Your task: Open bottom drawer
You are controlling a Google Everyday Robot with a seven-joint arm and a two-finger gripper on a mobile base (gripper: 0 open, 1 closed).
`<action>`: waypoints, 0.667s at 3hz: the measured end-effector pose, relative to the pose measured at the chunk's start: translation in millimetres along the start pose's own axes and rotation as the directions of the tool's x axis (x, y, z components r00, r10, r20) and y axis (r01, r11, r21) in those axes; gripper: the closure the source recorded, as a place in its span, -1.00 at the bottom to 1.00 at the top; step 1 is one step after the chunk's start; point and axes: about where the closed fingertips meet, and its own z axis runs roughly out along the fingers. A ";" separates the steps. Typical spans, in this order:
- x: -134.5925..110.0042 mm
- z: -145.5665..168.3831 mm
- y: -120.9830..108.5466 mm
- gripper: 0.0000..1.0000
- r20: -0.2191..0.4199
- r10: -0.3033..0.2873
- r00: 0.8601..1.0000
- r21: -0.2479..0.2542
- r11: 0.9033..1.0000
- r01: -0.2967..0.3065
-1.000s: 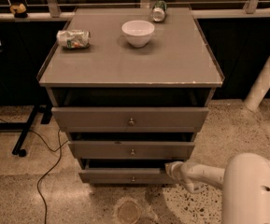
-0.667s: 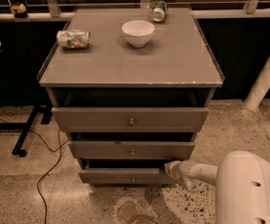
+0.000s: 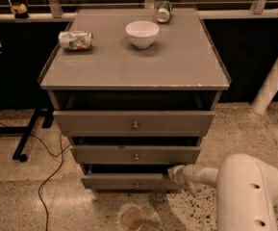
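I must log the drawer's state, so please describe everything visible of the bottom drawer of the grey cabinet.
The bottom drawer is the lowest of three grey flat fronts, perhaps painted wood, with a small round metal knob at its centre. It sits level, just above the speckled floor, with a dark gap over its top edge. The gripper is at the right end of that edge and seems to touch it; nothing else touches the front.

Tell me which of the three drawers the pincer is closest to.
The bottom drawer, the lowest and narrowest-looking front. The pincer sits at its right end, below the middle drawer and the top drawer.
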 end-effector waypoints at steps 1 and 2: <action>5.4 5.6 11.7 1.00 -0.051 -0.053 0.997 -0.048 0.998 0.050; 19.1 3.1 4.5 1.00 -0.094 -0.078 0.992 -0.068 0.995 0.072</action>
